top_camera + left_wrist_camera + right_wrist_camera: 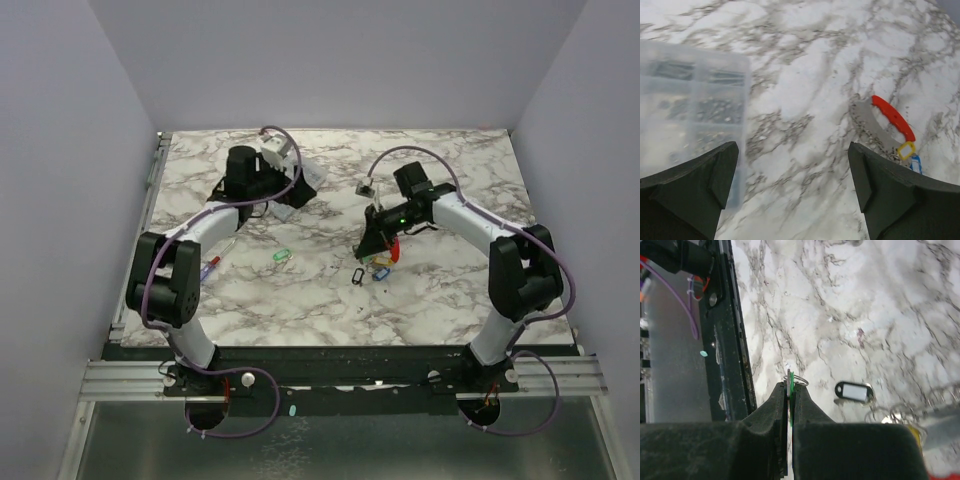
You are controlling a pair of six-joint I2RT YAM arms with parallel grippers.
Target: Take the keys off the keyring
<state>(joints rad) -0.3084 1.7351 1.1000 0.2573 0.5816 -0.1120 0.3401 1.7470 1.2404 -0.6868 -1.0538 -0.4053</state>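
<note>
- R gripper (790,389), closest to the lens & biggest thing in its wrist view: tips pressed together on a thin green key tag (791,380), held edge-on.
- Risk here: the pinch looks slim. A sideways tug could twist the tag out, or drag the whole bunch over the table (300,310), since nothing pins the keyring.
- L gripper (792,147): spread wide, nothing in it, over bare marble.
- Clear box (690,100) sits at its 9 o'clock. A low sweep could clip it.
- Keyring (893,118): the red arc fob lies flat at approx 2 o'clock of the L gripper, well apart. In the top view it's just beside the R tips, on the 3 o'clock side.
- Black-framed key tag (855,391): flat at 3 o'clock of the R tips, near but not touching.
- Yellow key tag (906,150) & blue key tag (915,163): at the fob's lower end.
- Silvery loop (800,380): right at the R tips, 1 o'clock. Can't tell if it's the main ring or the tag's own.
</note>
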